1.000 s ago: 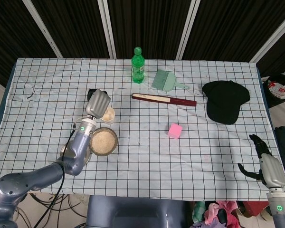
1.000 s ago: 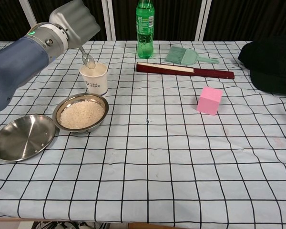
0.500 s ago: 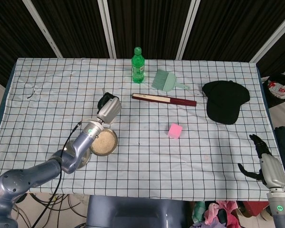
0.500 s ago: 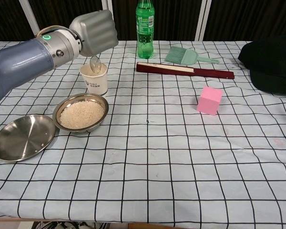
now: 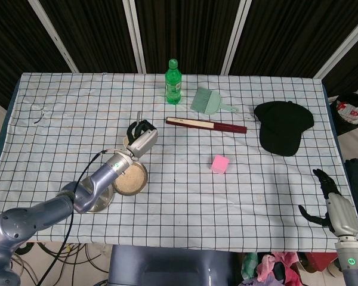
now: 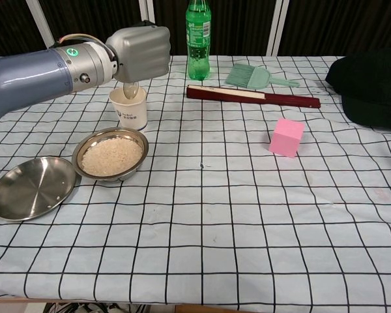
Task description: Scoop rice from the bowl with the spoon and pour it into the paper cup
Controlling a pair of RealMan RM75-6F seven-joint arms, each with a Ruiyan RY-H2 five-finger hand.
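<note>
Rice in the round steel bowl [image 6: 112, 155] sits beside the white paper cup [image 6: 130, 109]; the left hand [image 6: 140, 52], fingers curled around the metal spoon [image 6: 131, 90], hides its handle above the cup. The right hand [image 5: 334, 201] fingers are spread off the tabletop [image 6: 247, 215].

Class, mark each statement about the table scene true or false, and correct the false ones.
1. The left hand holds the spoon over the paper cup. True.
2. The bowl of rice is empty. False: it holds rice.
3. The pink cube sits on the black cap. False: it stands alone on the cloth, apart from the cap.
4. The green bottle stands upright. True.
5. The right hand holds the brush. False: it holds nothing and is off the table's edge.
</note>
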